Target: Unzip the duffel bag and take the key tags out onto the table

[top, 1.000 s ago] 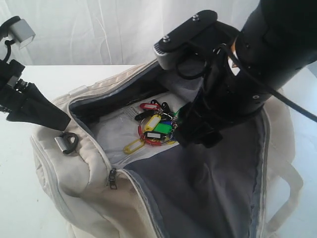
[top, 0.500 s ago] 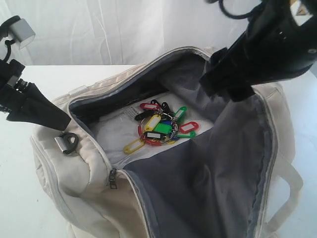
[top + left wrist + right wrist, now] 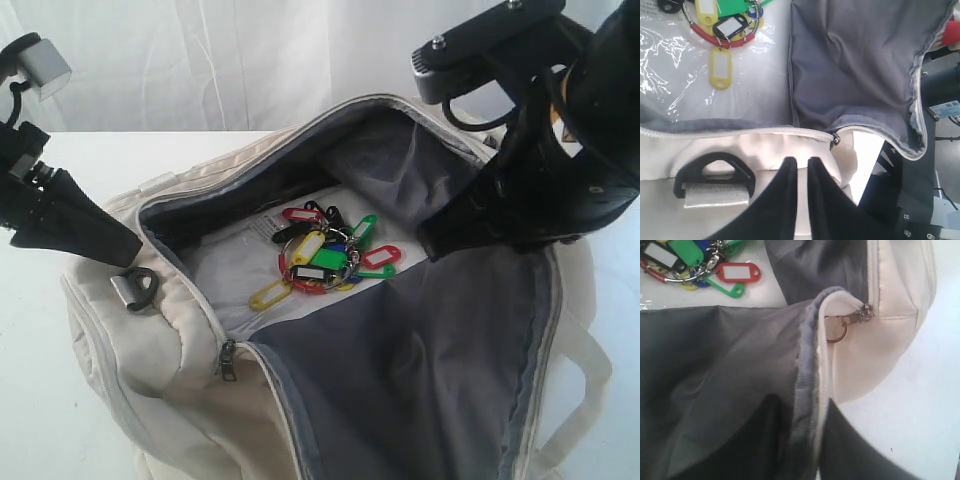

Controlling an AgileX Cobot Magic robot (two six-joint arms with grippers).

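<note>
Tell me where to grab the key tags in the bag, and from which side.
Probably the thick red ring of the key tags: the tags lie flat on the bag floor, hard to pinch. Come straight down through the open top.

This is looking like a robotics lab bench: a wrinkled white cloth backdrop is hanging behind the far edge of the plain white tabletop, while one black jointed robot arm is reaching over its left edge and another black arm over its right.
</note>
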